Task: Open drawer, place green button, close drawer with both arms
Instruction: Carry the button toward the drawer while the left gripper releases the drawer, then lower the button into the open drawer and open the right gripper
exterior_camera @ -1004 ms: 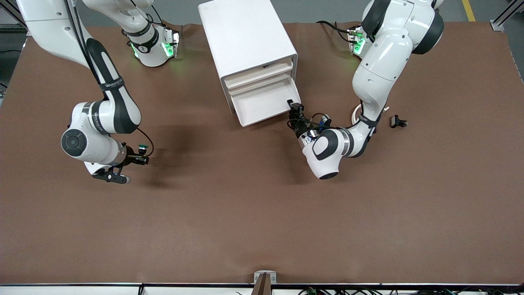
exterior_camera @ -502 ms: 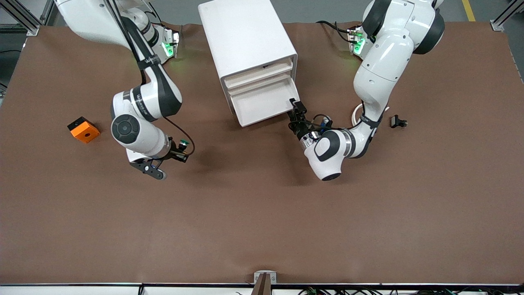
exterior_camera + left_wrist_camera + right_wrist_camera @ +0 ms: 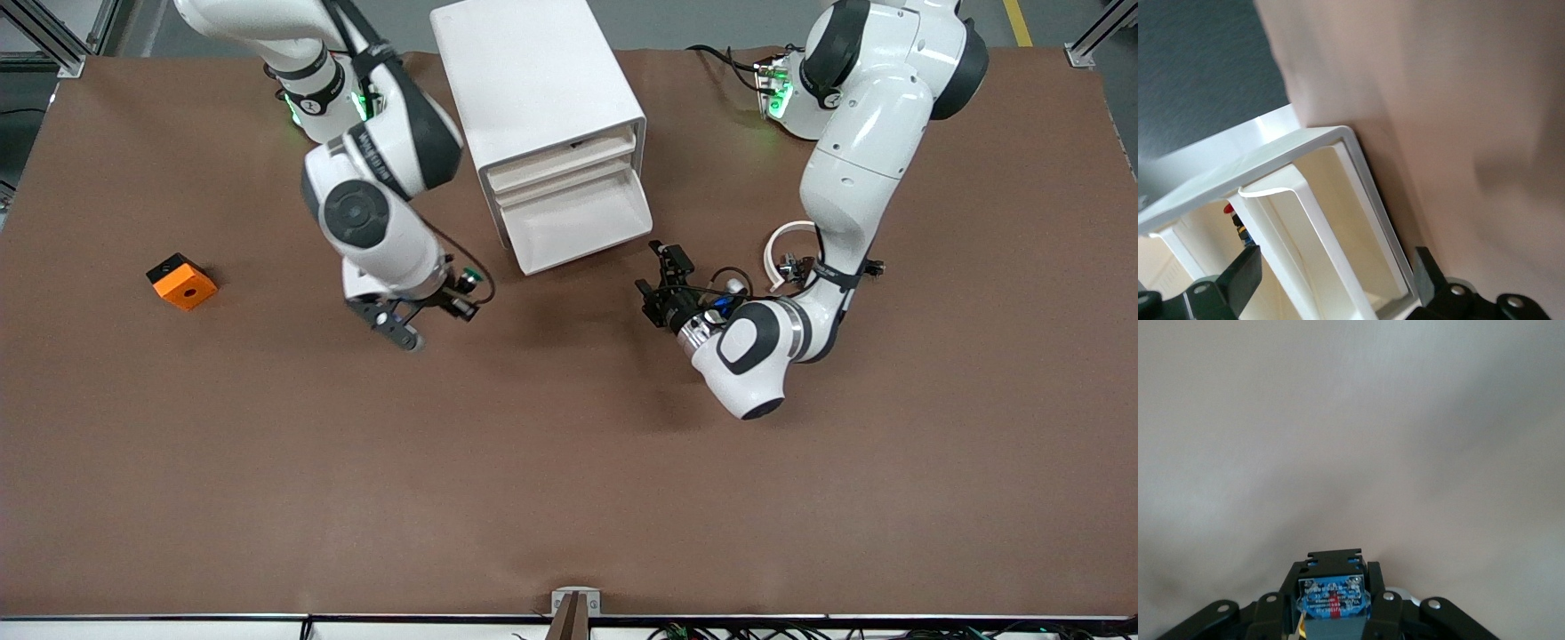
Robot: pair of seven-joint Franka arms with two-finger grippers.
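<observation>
The white cabinet (image 3: 533, 80) has its third drawer (image 3: 578, 227) pulled out, and the tray's inside is bare. The drawer's rim (image 3: 1361, 180) is in the lower left of the left wrist view. My left gripper (image 3: 660, 274) is open and empty, a little off the drawer's corner toward the left arm's end; in its own view (image 3: 1331, 293) the jaws stand wide apart. My right gripper (image 3: 462, 302) is shut on the button (image 3: 468, 280), green cap up, over the table beside the drawer's front toward the right arm's end. The right wrist view shows the button's blue-black body (image 3: 1331, 597) clamped between the fingers (image 3: 1377, 603).
An orange cube (image 3: 181, 281) lies toward the right arm's end of the table. A white curved arc with black clip pieces (image 3: 784, 249) lies by the left arm's forearm, partly hidden. Bare brown table (image 3: 569, 462) stretches nearer the front camera.
My right arm has swung the button from the right arm's end toward the drawer, uncovering the orange cube. My left gripper has come off the drawer's corner and drawn back toward the front camera.
</observation>
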